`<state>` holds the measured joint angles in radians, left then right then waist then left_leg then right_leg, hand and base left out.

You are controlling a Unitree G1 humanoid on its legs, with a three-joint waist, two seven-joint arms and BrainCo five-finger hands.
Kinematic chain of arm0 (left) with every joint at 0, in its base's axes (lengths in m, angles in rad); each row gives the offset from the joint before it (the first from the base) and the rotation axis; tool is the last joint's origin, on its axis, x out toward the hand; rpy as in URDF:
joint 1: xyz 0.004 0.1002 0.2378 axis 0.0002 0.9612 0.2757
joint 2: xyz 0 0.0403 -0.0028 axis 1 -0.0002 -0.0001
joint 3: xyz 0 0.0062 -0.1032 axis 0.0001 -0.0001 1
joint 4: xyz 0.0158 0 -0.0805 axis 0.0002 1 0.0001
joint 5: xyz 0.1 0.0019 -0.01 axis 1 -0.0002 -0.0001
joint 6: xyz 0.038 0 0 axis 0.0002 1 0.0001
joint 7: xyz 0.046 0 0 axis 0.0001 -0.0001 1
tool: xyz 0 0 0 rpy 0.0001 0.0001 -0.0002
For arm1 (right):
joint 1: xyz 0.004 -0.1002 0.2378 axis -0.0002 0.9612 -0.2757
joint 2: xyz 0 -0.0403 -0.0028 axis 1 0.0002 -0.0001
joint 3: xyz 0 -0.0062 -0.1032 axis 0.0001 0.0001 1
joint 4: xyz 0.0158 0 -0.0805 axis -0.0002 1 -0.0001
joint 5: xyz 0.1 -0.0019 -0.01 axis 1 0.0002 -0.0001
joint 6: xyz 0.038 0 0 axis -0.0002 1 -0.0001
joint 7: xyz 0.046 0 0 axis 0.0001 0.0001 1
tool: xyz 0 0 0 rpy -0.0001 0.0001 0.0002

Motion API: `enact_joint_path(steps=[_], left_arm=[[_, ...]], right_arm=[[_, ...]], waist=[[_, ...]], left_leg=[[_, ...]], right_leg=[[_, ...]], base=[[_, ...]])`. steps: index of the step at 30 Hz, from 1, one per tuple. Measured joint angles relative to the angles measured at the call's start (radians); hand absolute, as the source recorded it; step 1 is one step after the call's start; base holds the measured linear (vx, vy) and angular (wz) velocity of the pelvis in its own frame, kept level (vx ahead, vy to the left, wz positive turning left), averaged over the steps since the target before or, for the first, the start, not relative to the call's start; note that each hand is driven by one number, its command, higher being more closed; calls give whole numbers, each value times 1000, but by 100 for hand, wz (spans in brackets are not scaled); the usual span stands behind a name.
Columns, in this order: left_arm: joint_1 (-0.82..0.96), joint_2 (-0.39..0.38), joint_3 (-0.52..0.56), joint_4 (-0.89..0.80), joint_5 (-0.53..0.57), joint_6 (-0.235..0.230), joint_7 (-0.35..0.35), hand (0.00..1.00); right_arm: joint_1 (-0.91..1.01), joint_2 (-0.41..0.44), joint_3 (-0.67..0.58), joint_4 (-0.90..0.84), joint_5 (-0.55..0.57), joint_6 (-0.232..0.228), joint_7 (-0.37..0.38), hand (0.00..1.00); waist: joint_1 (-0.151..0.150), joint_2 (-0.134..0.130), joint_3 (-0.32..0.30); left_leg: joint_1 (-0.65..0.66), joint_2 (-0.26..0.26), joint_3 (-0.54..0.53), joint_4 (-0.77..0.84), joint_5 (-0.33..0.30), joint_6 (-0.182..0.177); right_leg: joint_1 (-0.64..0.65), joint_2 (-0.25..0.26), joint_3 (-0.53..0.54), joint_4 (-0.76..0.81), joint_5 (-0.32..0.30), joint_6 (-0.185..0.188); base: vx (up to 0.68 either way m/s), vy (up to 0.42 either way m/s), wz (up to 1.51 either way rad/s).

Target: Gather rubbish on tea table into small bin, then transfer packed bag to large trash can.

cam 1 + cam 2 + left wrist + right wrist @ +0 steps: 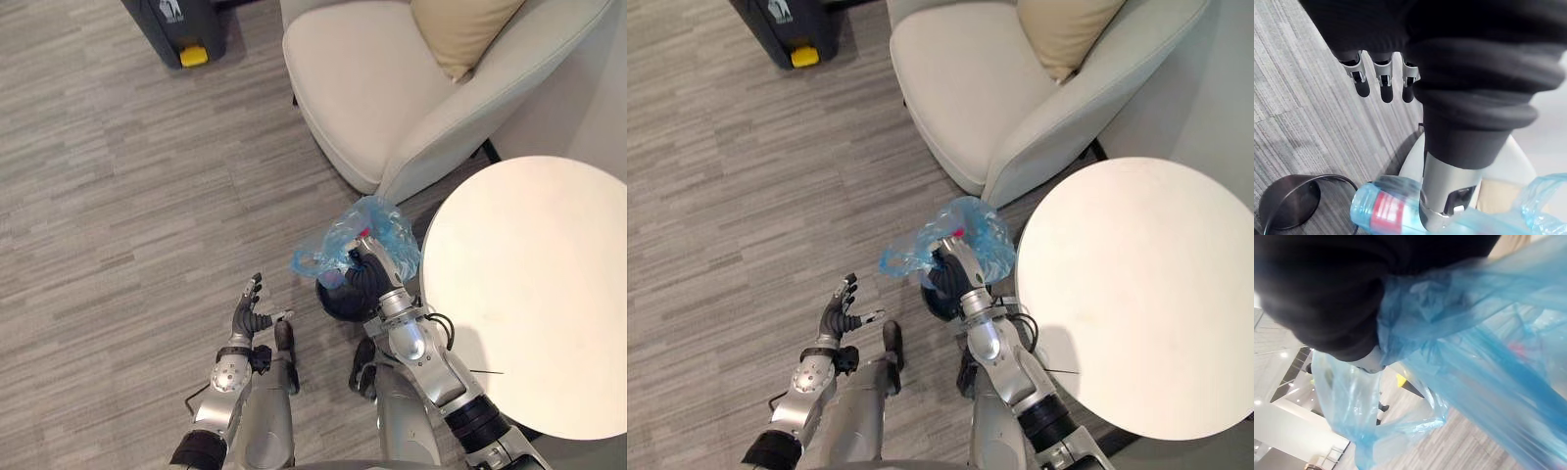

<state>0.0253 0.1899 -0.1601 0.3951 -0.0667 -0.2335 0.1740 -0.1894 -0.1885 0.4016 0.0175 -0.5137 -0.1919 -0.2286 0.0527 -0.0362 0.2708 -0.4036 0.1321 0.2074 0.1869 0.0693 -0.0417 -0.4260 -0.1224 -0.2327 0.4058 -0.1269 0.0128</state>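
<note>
The blue bag (377,220) hangs in the air on the right hand (370,272), just above the small black bin (338,299) that stands on the floor beside the table (529,294); the plastic drapes over the hand's dark cover and its handle loops trail loose, so I cannot tell whether the hand pinches the bag or merely carries it hooked. A bottle (1378,205) with a red label lies inside the bag, so the rubbish looks gathered and the table top is bare. The bag is probably held high to clear the bin's rim before it is carried off. The left hand (247,315) hovers over the floor well apart from the bag, spread and holding nothing, likely kept free to steady the load. The large trash can (176,24) waits across the floor, past the armchair (372,88); the transfer is not yet done.
</note>
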Motion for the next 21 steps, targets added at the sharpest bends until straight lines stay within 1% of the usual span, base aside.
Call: enact_joint_path(steps=[1,3,5,8,10,11,13,15,16,18,20,21], left_arm=[[17,10,-2,-18,0,-4,-2,0],[34,23,-3,-61,0,-11,-11,0],[54,34,-6,-120,0,-17,-23,0],[69,34,-8,-173,0,-27,-32,0],[93,35,-15,-230,0,-38,-41,0],[93,37,-17,-245,1,-40,-41,0],[109,54,-33,-295,4,-56,-41,0],[115,58,-33,-325,12,-59,-41,0],[116,60,-33,-353,23,-60,-41,0],[113,67,-33,-391,32,-65,-41,0],[110,79,-37,-444,40,-85,-42,0],[107,86,-41,-456,40,-88,-42,0]], right_arm=[[0,-5,0,0,18,-2,17,100],[0,-21,1,0,50,-4,39,100],[3,-39,6,0,83,-7,63,100],[3,-47,13,0,126,-21,101,100],[3,-58,31,0,164,-35,127,100],[3,-57,32,0,173,-37,131,100],[1,-58,46,0,226,-39,155,100],[1,-62,51,0,248,-39,170,100],[-5,-78,66,0,274,-39,184,100],[-14,-89,75,0,280,-40,194,100],[-22,-105,91,0,311,-40,217,100],[-24,-107,92,0,316,-40,219,100]], waist=[[-10,-1,-10],[-12,0,-11],[-14,4,-51],[-17,8,-72],[-17,15,-110],[-16,17,-116],[-15,23,-139],[-14,24,-144],[-13,28,-158],[-13,29,-164],[-13,31,-182],[-13,31,-182]], left_leg=[[31,-9,2,-35,14,-1],[90,-13,12,-79,22,1],[133,-17,19,-140,39,-2],[196,-28,19,-192,49,0],[228,-30,19,-218,49,0],[236,-31,19,-223,49,0],[261,-33,19,-237,49,0],[284,-41,19,-248,50,0],[302,-44,19,-259,51,1],[315,-45,19,-264,51,1],[327,-47,19,-280,56,2],[331,-47,19,-280,56,2]], right_leg=[[31,2,-1,-31,10,5],[82,4,2,-72,21,10],[127,16,5,-144,50,18],[194,24,6,-205,68,22],[238,29,6,-257,84,32],[248,30,6,-268,87,32],[282,35,7,-305,101,32],[306,39,5,-316,102,32],[322,42,6,-325,103,33],[336,42,6,-330,103,34],[344,45,9,-343,109,35],[348,45,9,-343,109,35]], base=[[157,32,-5],[171,45,-9],[124,52,-13],[108,52,-5],[85,46,-1],[98,46,0],[73,43,-2],[43,36,0],[0,0,0],[0,0,0],[7,9,-2],[0,0,0]])
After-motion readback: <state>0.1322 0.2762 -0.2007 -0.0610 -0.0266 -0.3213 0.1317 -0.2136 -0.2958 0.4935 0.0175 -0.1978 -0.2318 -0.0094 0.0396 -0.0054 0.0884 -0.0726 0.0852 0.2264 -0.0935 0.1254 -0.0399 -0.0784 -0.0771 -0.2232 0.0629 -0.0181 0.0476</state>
